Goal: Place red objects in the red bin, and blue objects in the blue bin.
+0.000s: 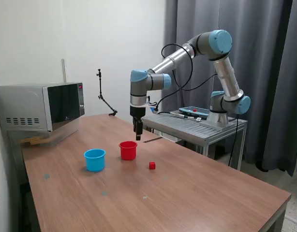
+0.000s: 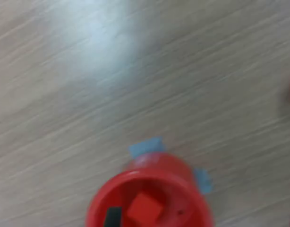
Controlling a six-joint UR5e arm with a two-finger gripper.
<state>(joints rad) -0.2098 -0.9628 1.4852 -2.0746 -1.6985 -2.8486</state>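
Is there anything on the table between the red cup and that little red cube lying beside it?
No. In the exterior view, only bare wooden tabletop separates the red cup from the red cube.

Microwave (image 1: 41, 107) at table's (image 1: 197, 198) far corner, metal rack (image 1: 194, 124) behind, grey curtain (image 1: 264, 58) beyond.

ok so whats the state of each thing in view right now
red cup: upright on the table, one red cube inside it
light blue cup: upright, contents hidden
loose red cube: on the table, at the exterior view's right of the red cup, apart from it
gripper: hangs just above the red cup, open
microwave: door shut
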